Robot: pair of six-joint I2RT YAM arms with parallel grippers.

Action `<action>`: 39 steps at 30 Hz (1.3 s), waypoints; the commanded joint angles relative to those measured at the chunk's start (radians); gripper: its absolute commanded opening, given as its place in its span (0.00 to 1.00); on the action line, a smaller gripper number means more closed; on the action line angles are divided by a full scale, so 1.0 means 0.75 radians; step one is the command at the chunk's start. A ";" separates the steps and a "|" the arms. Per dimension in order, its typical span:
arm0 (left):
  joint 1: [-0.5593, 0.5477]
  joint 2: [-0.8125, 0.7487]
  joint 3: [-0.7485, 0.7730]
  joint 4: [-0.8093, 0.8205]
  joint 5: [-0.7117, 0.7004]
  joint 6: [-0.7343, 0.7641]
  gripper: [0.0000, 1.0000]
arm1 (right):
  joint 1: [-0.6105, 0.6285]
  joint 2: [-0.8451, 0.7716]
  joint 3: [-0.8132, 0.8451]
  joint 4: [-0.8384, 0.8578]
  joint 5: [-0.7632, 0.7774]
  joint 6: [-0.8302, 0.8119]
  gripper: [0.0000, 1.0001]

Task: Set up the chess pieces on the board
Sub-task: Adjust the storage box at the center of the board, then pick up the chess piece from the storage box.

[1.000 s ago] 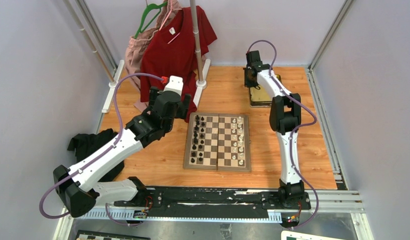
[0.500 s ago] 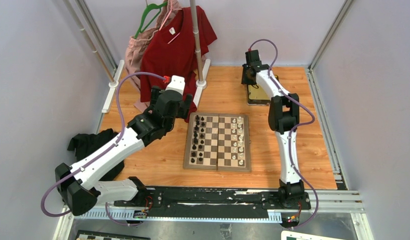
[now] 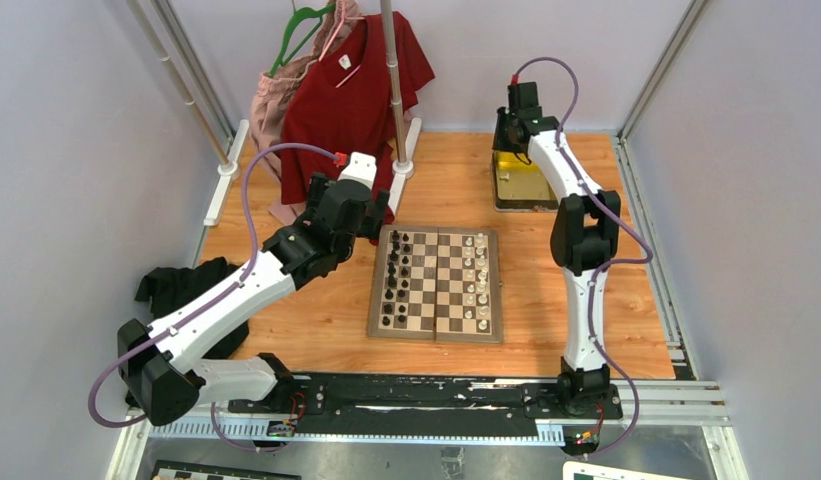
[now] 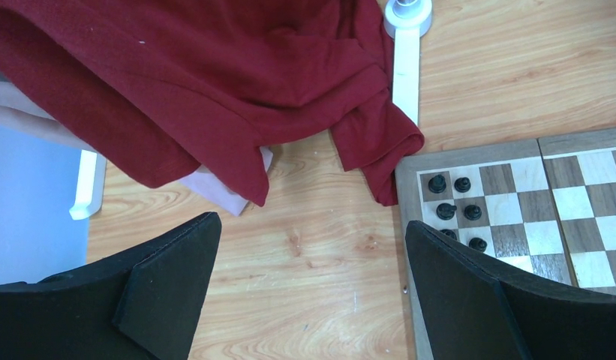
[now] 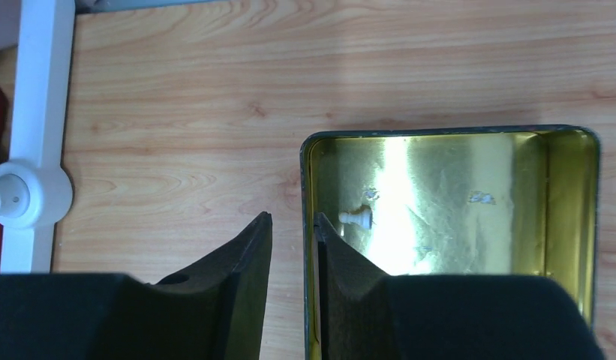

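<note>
The board [image 3: 418, 322] lies mid-table, with white chess pieces [image 3: 476, 282] along its right columns and black ones [image 3: 395, 280] along its left. One white piece [image 5: 356, 217] lies on its side inside the gold tin [image 5: 571, 210], which sits at the far right of the table [image 3: 522, 186]. My right gripper [image 5: 292, 217] hovers at the tin's left wall [image 3: 508, 140]. It is open, one finger outside the tin, the other inside, and holds nothing. My left gripper [image 4: 308, 225] is wide open over bare table beside the board's far-left corner [image 3: 371, 215].
A red shirt [image 3: 351, 95] and a pink garment [image 3: 276, 100] hang on a rack, its pole [image 3: 394, 80] behind the board. The shirt's hem [image 4: 380, 150] reaches the board's corner. White rack feet [image 5: 31, 135] lie left of the tin. A black cloth [image 3: 181, 285] lies at the left.
My right gripper has gone from shut to open, and that arm has drawn back toward the far wall, uncovering the tin. The left arm has crept slightly toward the board.
</note>
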 commanded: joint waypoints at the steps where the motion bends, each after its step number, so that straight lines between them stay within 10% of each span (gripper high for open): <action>1: 0.014 0.006 0.053 0.032 0.014 -0.015 1.00 | -0.050 -0.080 -0.046 0.012 -0.011 -0.028 0.31; 39: 0.022 0.011 0.013 0.058 -0.008 0.037 1.00 | -0.049 0.254 0.207 -0.181 -0.008 0.086 0.29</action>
